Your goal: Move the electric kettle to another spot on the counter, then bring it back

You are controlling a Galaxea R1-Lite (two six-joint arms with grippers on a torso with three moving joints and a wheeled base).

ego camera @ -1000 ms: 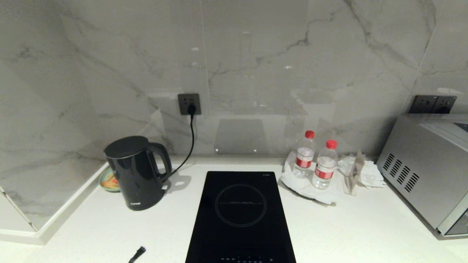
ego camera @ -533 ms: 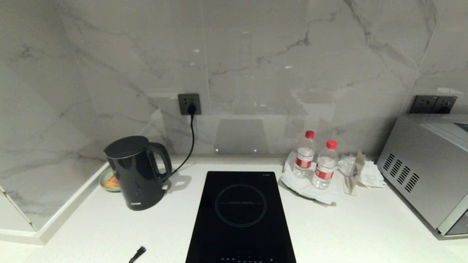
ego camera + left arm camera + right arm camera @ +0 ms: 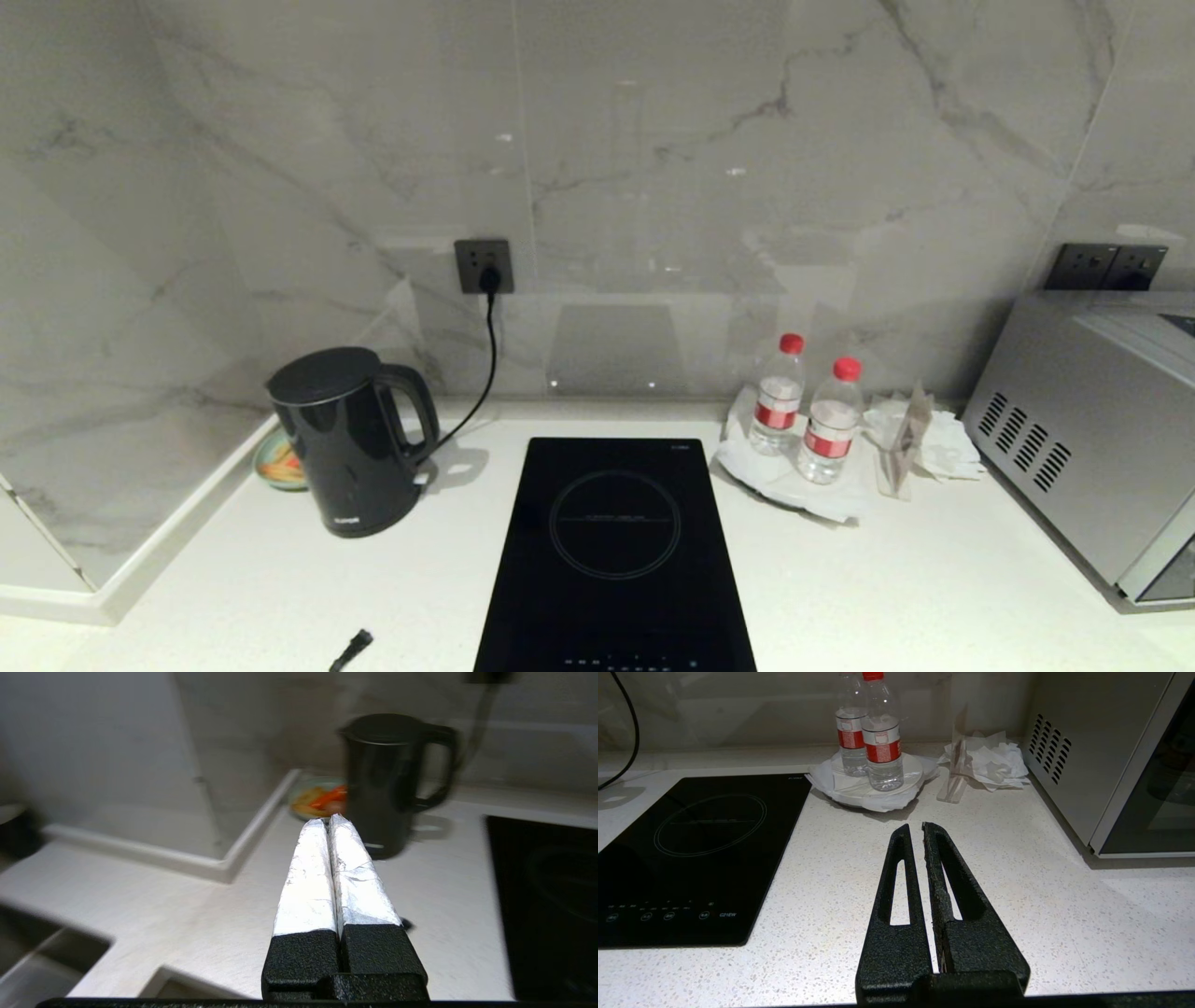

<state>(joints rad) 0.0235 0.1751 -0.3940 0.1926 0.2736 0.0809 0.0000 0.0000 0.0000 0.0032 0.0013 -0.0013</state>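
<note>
The glossy black electric kettle [image 3: 347,439] with its flat round lid and large loop handle stood upright on the white speckled stone counter [image 3: 896,579], just left of the black glass induction hob [image 3: 614,551], handle turned toward the hob. A small dish of orange food [image 3: 276,460] sat behind the kettle, on the side away from the hob. Two clear plastic bottles with red caps [image 3: 810,411] stood on a white plate right of the hob. The left gripper [image 3: 329,822], its foil-wrapped fingers pressed together and holding nothing, hung above the counter, pointing toward the kettle, apart from it. The right gripper [image 3: 915,829] was closed and empty over the counter right of the hob
</note>
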